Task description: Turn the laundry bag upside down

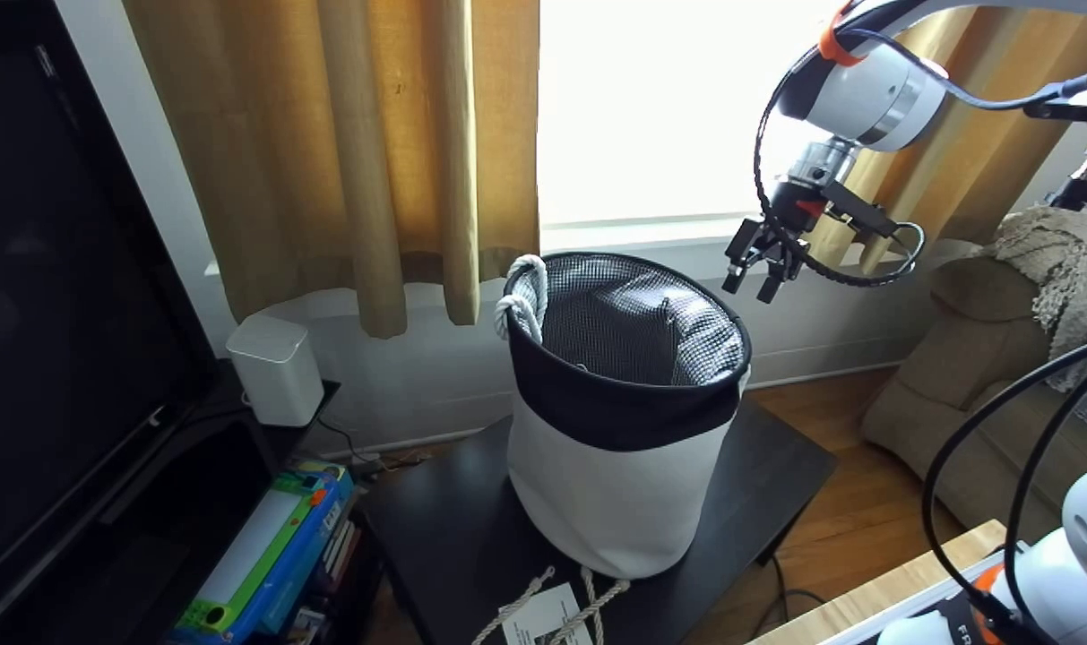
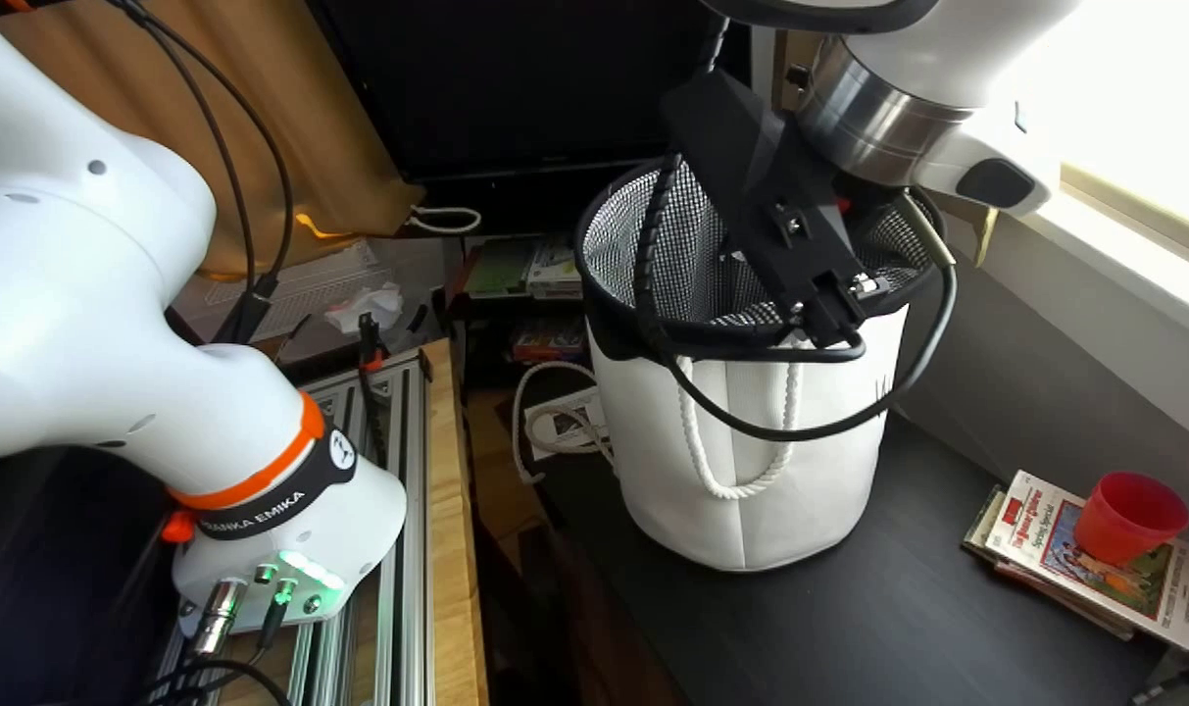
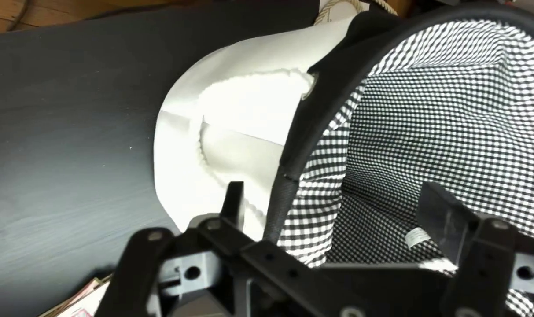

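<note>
"Where is the large white cylindrical fabric laundry bag?"

"Upright on the flat black desk, base down, mouth facing up. A white twisted-rope loop handle hangs down its side."

"And the black, blocky gripper?"

"Near the bag's mouth, jaws spread wide. In the wrist view one jaw shows over the white outside and the other over the black-and-white checked fabric lining, with the black rim band between them."

"Touching it?"

"Apart from it in an exterior view, though how high above is hard to judge from these angles."

"Anything else on that desk?"

"A round red plastic cup standing on a small stack of thin paper-covered books, apart from the bag."
</note>
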`<state>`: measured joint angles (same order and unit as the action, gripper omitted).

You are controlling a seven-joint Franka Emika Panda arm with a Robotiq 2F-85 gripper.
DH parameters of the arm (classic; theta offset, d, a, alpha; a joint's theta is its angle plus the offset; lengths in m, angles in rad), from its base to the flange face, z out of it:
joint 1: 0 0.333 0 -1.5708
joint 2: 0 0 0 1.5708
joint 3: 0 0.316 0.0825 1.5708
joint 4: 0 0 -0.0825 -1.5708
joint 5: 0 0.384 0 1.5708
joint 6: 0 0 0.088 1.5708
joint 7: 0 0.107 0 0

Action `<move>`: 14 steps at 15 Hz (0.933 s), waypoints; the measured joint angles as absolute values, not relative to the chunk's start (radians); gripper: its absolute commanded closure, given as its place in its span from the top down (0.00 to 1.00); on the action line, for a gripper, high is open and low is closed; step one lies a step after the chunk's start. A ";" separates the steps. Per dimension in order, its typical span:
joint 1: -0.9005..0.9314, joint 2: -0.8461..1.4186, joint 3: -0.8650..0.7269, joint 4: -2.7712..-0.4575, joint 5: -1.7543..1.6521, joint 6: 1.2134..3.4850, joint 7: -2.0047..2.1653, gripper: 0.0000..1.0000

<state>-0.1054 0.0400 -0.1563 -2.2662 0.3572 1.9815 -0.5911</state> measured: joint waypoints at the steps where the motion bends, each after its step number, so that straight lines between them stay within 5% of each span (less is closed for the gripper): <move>1: -0.114 0.047 -0.157 -2.259 0.357 1.986 -0.592 1.00; 11: -0.120 0.241 -0.073 -2.183 0.403 2.148 -0.597 1.00; 12: -0.120 0.261 -0.062 -2.167 0.406 2.152 -0.597 0.81; 14: -0.122 0.296 -0.043 -2.134 0.408 2.153 -0.597 0.68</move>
<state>-0.1218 0.2955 -0.0433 -2.1338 0.4080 2.1532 -0.5966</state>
